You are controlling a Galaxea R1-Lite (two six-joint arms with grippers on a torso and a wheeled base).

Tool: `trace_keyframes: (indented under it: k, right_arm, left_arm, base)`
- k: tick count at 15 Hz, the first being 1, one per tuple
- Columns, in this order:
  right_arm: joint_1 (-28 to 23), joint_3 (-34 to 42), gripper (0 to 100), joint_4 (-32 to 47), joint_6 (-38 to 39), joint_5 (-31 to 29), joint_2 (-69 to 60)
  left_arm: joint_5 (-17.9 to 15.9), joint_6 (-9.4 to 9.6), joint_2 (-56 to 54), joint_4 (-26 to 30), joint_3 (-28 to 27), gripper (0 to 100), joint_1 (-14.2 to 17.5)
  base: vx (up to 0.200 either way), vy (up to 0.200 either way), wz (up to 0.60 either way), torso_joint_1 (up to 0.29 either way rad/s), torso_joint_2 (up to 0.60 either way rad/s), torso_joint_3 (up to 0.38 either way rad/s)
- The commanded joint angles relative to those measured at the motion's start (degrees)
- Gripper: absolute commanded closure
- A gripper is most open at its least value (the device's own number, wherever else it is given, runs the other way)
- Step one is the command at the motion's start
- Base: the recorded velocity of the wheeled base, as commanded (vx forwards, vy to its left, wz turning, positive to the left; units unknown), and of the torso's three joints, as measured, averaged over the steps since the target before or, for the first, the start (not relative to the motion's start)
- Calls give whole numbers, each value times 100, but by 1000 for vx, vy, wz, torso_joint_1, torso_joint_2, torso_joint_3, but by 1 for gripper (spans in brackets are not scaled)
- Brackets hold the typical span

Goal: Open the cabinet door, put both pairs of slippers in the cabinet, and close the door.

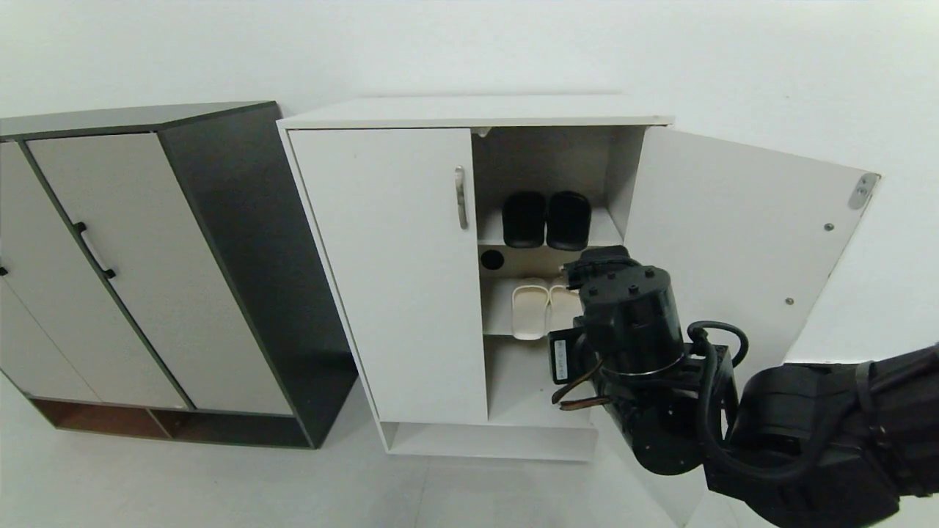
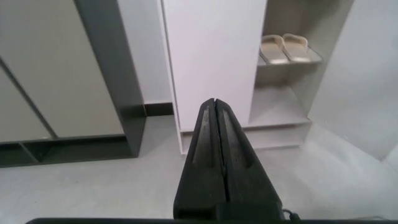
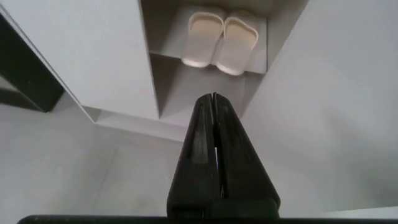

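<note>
While the right door (image 1: 733,235) of the white cabinet (image 1: 477,110) stands swung wide, the right claw (image 3: 214,98) hangs before the opening with its fingers pressed together, gripping nothing. Ahead of that claw and slightly beyond its tip, the cream slippers (image 3: 239,40) lie side by side on the middle shelf. The black slippers (image 1: 524,218) sit as a pair on the shelf above. The open door is close on the claw's right side, and the closed left door (image 1: 389,271) with its metal handle (image 1: 460,196) is on its left. The left claw (image 2: 214,102) is also shut and empty, held above the floor (image 1: 220,484). The closed door is straight ahead of it. A dark grey cabinet (image 1: 242,242) stands beside the white one, farther to the left.
</note>
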Motion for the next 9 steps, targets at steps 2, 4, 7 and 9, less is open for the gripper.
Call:
trace_keyframes:
  k: [2, 4, 7, 9]
  right_arm:
    - [14, 6, 100, -8, 3, 0, 12]
    - [-12, 103, 100, -8, 3, 0, 12]
    - [-21, 112, 100, -17, 12, 0, 12]
    - [-56, 112, 100, -8, 12, 0, 12]
  left_arm:
    - [-1, 0, 0, -3, 0, 100, -4]
    - [-1, 0, 9, -3, 0, 100, -4]
    - [-1, 0, 0, -3, 0, 100, -4]
    - [-1, 0, 9, -3, 0, 100, -4]
  base:
    - [0, 0, 0, 49, -488, -356]
    - [0, 0, 0, 88, -466, -351]
    - [0, 0, 0, 121, -453, -341]
    - [0, 0, 0, 146, -471, -325]
